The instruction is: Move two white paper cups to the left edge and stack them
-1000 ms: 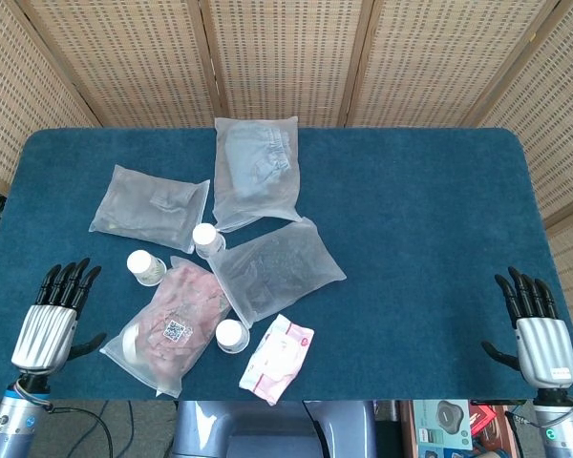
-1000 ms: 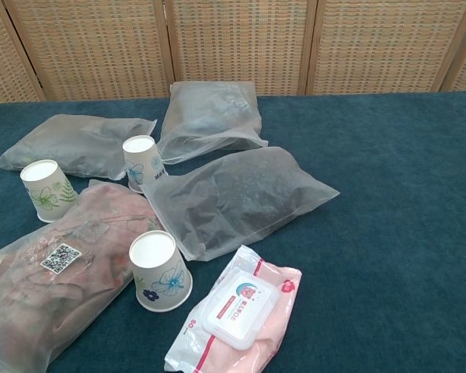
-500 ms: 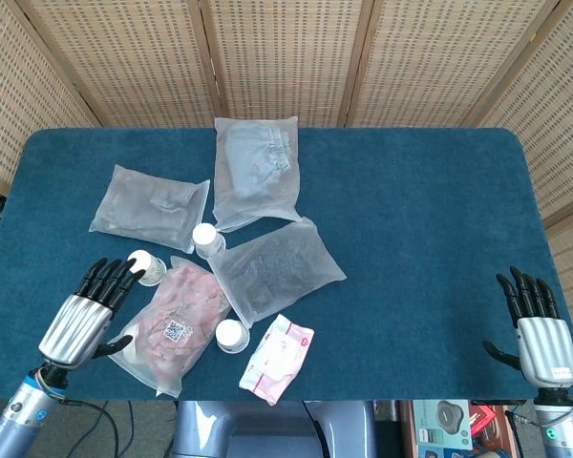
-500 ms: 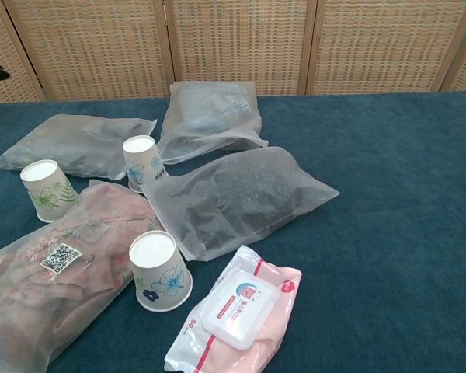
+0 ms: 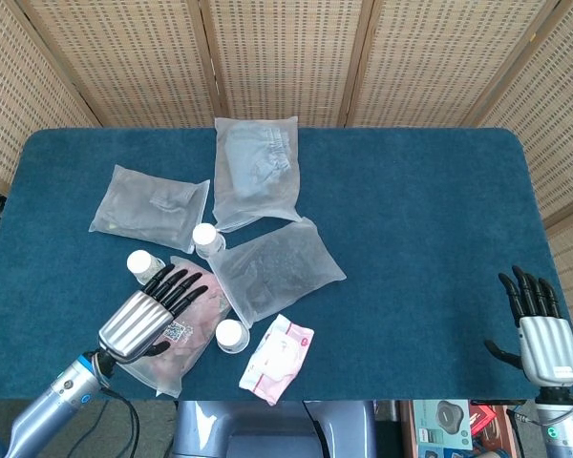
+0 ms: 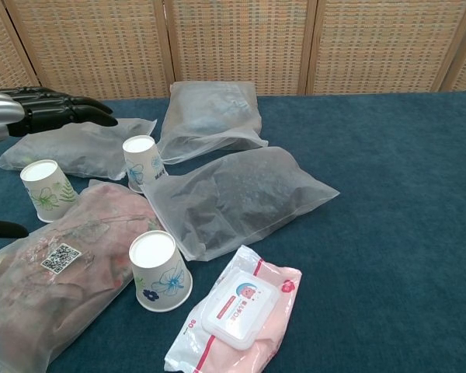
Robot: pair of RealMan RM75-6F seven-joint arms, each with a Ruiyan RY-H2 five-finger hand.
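Three white paper cups with flower prints stand upside down. The left cup [image 5: 138, 261] [image 6: 45, 189] is beside the pink bag, the middle cup [image 5: 205, 237] [image 6: 142, 162] leans against a translucent bag, and the near cup [image 5: 231, 335] [image 6: 160, 270] stands by the wipes. My left hand [image 5: 149, 309] [image 6: 45, 109] hovers open over the pink bag, fingers spread, its fingertips just right of the left cup and holding nothing. My right hand [image 5: 537, 324] stays open at the table's front right edge, far from the cups.
A pink bag [image 5: 177, 329] [image 6: 54, 280] with a QR label lies at front left. Three translucent bags [image 5: 272, 267] [image 5: 255, 172] [image 5: 151, 202] lie around the cups. A pink wipes pack [image 5: 278, 358] [image 6: 241, 311] sits near the front edge. Blue cloth covers the table [image 5: 430, 219].
My left hand has swung from the front left edge rightwards and forwards, over the pink bag, up to the left cup. My right hand has barely shifted. The cups have not moved.
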